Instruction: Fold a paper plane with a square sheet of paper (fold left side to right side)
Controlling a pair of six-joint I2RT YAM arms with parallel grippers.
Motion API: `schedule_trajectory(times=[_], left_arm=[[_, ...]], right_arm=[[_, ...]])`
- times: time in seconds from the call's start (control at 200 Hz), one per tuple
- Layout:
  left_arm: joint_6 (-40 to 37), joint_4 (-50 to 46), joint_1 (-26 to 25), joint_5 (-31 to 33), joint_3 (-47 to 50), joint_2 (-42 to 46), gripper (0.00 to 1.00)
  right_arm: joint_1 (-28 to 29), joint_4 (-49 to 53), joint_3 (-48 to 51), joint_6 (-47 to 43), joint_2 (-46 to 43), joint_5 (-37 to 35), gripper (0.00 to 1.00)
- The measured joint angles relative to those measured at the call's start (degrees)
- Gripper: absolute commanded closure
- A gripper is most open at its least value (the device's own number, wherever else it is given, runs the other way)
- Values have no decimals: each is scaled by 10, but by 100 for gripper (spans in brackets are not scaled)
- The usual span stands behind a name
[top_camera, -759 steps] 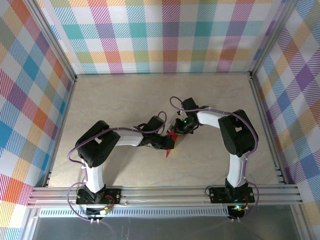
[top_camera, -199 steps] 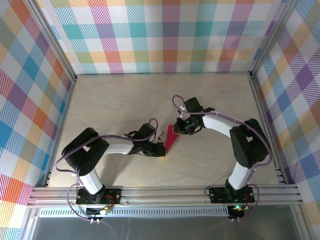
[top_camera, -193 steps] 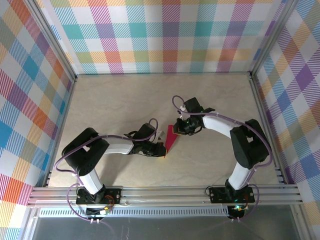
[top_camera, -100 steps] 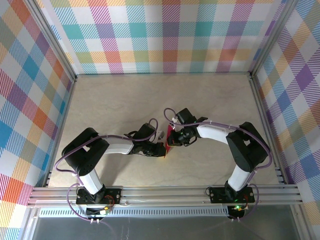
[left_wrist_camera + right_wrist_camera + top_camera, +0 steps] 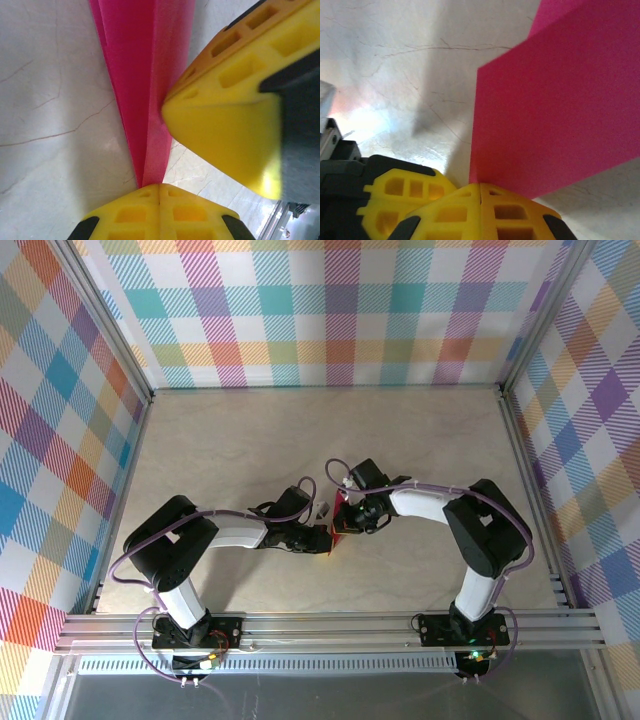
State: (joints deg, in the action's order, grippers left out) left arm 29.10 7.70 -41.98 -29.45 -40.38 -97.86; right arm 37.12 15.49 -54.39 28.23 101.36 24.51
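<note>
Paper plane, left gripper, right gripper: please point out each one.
paper plane [image 5: 145, 75], left wrist view, on its folded pink middle.
left gripper [image 5: 159, 195], left wrist view, seam between its shut jaws.
right gripper [image 5: 480, 195], right wrist view, seam between its shut jaws.

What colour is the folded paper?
The folded paper is plain magenta-pink, seen best in the right wrist view.

Pale marbled table [image 5: 230, 440], plaid walls [image 5: 330, 310]; small grey bit [image 5: 322, 509], perhaps metal.
</note>
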Motion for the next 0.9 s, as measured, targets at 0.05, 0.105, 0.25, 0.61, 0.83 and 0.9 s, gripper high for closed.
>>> schedule_trajectory(times=[0.05,0.105,0.25,0.61,0.83,0.9], left_arm=[[0,0,0,0,0,0,100],[0,0,0,0,0,0,100],[0,0,0,0,0,0,100],[2,4,0,1,2,-1,100],[3,17,0,3,5,-2,100],[4,19,0,4,5,-2,100]], right_arm=[[0,-1,4,0,3,-1,100],[0,-2,9,0,7,-3,100],[0,-5,11,0,12,-5,100],[-7,-5,10,-2,12,-8,100],[-17,5,2,-5,19,-1,100],[-25,7,-2,-5,21,0,100]])
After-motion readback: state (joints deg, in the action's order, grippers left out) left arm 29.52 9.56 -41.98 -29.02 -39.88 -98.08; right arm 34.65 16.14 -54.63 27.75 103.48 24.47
